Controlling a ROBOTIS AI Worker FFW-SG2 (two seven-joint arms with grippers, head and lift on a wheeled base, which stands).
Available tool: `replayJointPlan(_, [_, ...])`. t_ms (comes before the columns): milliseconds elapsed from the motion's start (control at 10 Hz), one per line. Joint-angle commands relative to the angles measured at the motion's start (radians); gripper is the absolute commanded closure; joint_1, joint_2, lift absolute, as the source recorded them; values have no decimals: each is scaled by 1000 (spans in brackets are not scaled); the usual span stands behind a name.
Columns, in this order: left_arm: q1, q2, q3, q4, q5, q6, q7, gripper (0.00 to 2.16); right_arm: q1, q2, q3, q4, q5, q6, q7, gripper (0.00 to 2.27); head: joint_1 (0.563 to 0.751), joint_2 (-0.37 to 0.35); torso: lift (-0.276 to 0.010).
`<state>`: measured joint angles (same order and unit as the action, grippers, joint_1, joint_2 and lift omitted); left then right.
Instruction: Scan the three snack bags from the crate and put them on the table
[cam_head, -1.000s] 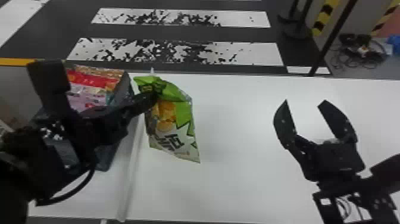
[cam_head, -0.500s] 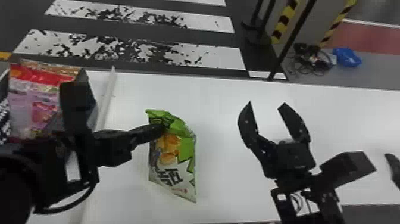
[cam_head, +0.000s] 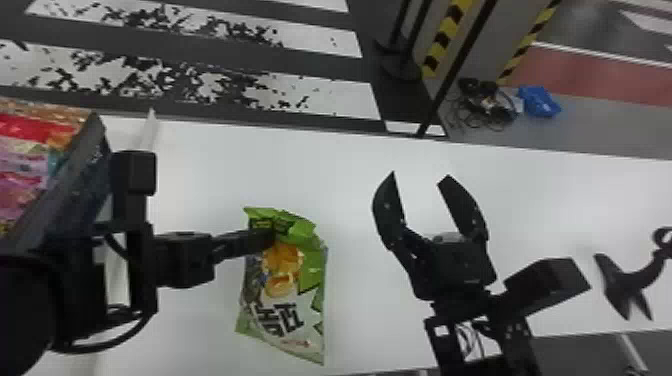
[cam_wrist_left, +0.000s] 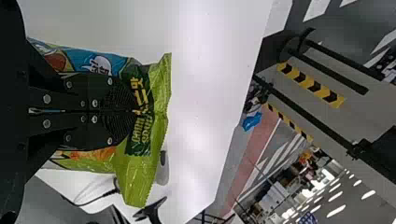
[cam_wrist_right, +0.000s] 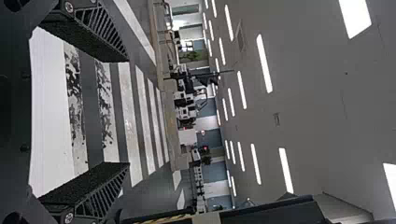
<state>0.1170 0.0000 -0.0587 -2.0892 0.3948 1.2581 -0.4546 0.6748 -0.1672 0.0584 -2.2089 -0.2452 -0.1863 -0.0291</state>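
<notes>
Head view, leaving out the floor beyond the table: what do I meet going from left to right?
Crate → green snack bag → right gripper → black scanner. The left gripper overlaps the bag, so it is left out of the order.

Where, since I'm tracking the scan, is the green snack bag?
In the head view, left of centre, the bag hangs in the left end effector over the table, right of the crate.

right gripper (cam_head: 419, 175) gaping, far left | white table (cam_wrist_right: 49, 112) in the gap | stripy floor (cam_wrist_right: 130, 121), left-centre | loads of ceiling lights (cam_wrist_right: 264, 63), right half
</notes>
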Motion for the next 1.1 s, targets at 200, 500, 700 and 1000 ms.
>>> replayJointPlan(200, [-120,-3,-24,202,12,-56,-12,2138,-12,-5,-9,21,-20,-14,1,87,695,-298,-94])
replayJointPlan(500, [-142,-3,-69,252,-80,-200,5,238,-27,-14,-8,40,-29,-14,3,87,695,-276,-94])
replayJointPlan(700, [-151,-3,-96,252,-103,-200,-7,9,-32,-14,-6,40,-29,-14,1,87,695,-275,-94])
replayJointPlan(1000, [-126,-3,-115,212,-117,-200,-35,33,-41,-12,-3,49,-28,-11,1,87,695,-291,-94])
